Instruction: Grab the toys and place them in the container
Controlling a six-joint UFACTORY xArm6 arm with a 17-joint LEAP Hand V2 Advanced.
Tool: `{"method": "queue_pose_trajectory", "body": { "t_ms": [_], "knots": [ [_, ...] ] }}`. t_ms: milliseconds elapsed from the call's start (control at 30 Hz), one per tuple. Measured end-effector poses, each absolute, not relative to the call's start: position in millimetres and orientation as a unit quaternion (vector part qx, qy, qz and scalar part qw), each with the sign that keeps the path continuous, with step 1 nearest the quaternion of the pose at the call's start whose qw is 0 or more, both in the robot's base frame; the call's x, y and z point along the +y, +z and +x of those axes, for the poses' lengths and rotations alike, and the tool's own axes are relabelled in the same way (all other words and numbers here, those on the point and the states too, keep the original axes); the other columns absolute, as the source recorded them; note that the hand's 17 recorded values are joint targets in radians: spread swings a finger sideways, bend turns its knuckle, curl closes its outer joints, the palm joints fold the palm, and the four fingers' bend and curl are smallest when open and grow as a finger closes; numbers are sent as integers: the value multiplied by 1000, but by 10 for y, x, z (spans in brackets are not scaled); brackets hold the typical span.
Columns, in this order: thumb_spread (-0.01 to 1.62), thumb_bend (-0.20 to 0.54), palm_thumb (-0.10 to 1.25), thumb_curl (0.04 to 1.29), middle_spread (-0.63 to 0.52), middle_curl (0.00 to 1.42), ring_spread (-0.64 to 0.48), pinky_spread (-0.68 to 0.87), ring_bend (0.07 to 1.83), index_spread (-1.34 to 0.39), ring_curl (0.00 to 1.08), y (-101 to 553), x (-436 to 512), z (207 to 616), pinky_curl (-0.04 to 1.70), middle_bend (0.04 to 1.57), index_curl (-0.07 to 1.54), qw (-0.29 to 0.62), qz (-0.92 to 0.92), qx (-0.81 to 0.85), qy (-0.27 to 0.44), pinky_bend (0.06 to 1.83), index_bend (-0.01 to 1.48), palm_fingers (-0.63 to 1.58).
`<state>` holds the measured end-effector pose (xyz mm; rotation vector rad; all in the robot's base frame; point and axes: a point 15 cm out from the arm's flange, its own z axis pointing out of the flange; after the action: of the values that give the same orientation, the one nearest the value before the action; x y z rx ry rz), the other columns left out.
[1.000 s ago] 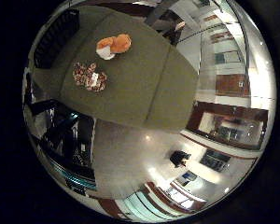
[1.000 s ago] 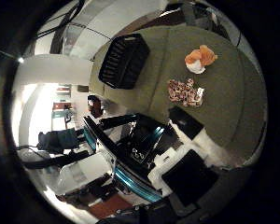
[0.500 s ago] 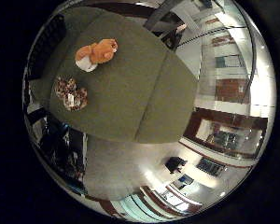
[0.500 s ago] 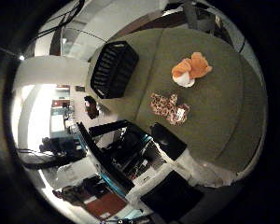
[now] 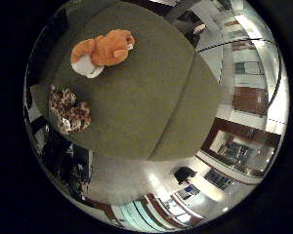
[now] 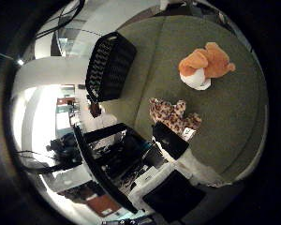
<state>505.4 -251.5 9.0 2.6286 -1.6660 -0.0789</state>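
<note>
An orange and white plush toy [image 6: 204,66] lies on the green table [image 6: 234,112]. A brown spotted plush toy [image 6: 175,115] lies beside it, nearer the table's edge. A black slatted container [image 6: 110,66] stands on the same table, away from both toys. The little finger side palm view shows the orange toy [image 5: 101,51] and the spotted toy [image 5: 68,108] on the table from above.
The green table [image 5: 156,93] ends in a rounded edge over a pale floor [image 5: 127,175]. Dark frames and equipment [image 6: 112,155] stand beside the table below the hand.
The camera has moved closer to the table: both toys look larger and have shifted in both views. The toys themselves lie as before.
</note>
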Motion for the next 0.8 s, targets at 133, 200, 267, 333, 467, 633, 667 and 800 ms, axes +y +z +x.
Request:
{"method": "queue_pose_trajectory", "body": {
  "t_ms": [133,200,267,333,467,633,667,800],
  "knots": [
    [1117,-20,631,315,-16,304,140,335,241,-402,261,14,-2400,5092,128,188,322,17,850,-526,-28,419,178,170],
    [1115,-20,633,314,-16,303,137,335,243,-402,261,-48,-2385,5117,128,187,321,17,852,-523,-25,417,177,171],
    [1112,-19,637,314,-16,303,134,335,244,-402,261,-79,-2392,5157,128,187,320,21,855,-517,-21,417,177,171],
    [1110,-19,641,317,-16,302,132,335,244,-402,261,-110,-2415,5198,128,187,320,26,859,-511,-18,416,178,172],
    [1101,-14,678,327,-16,303,130,335,239,-400,260,-112,-2518,5305,130,187,317,32,862,-506,-8,421,176,166],
    [1085,-19,704,336,-16,302,139,324,226,-400,258,-20,-2854,5375,131,186,320,68,874,-481,14,420,179,145],
    [1082,-21,702,339,-16,300,139,323,226,-398,259,24,-2947,5405,133,182,319,77,875,-477,21,423,178,140],
    [1068,-22,704,350,-16,300,140,322,224,-401,260,111,-3217,5529,136,185,320,98,878,-466,43,423,178,137]
  ]
}}
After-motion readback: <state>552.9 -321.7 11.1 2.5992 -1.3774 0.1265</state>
